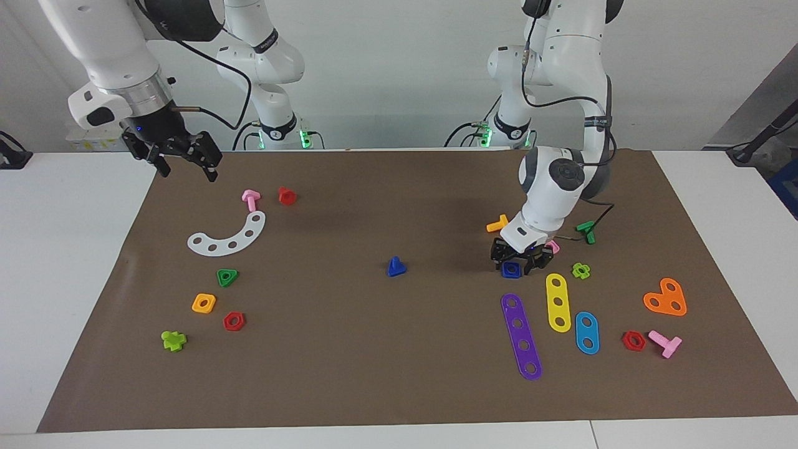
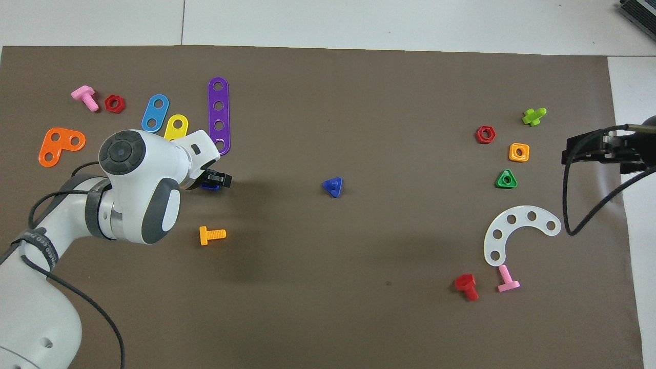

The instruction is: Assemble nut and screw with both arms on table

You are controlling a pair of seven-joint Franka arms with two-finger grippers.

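The dark blue nut [image 1: 511, 269] lies on the brown mat [image 1: 399, 362] toward the left arm's end of the table. My left gripper [image 1: 520, 260] is down at the mat right over the nut, whose edge shows under the gripper in the overhead view [image 2: 209, 187]. The dark blue screw [image 1: 395, 267] stands head down on the middle of the mat, alone; it also shows in the overhead view [image 2: 333, 186]. My right gripper [image 1: 187, 169] is open and empty, raised over the mat's edge at the right arm's end, where the arm waits; in the overhead view it shows at the border [image 2: 597, 148].
Beside the left gripper lie an orange screw [image 1: 497, 223], a green screw [image 1: 586, 231], a lime piece [image 1: 581, 270], and purple [image 1: 521, 337], yellow [image 1: 558, 302] and blue [image 1: 586, 332] strips. At the right arm's end lie a white arc [image 1: 227, 238], a green triangular nut [image 1: 227, 277] and an orange nut [image 1: 204, 303].
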